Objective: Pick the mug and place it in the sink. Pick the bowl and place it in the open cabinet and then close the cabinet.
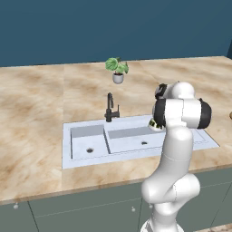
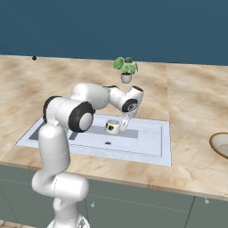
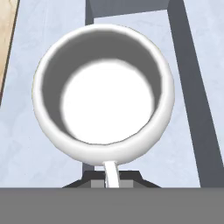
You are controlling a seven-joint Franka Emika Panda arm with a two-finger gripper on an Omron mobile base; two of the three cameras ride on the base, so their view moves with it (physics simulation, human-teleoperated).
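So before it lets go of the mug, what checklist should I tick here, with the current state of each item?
1. Gripper shut on the mug by its handle: ok.
2. Mug over the sink, wide basin: ok.
3. Mug upright, mouth facing the hand camera: ok.
4. Mug resting on the basin floor: not yet.
5. Faucet apart from the mug: ok.
6. Bowl on the counter, not yet moved: ok.

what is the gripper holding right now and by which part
The gripper is shut on the small glossy whitish mug with olive-yellow patches, pinching its thin handle, over the wide basin of the pale grey-blue sink.
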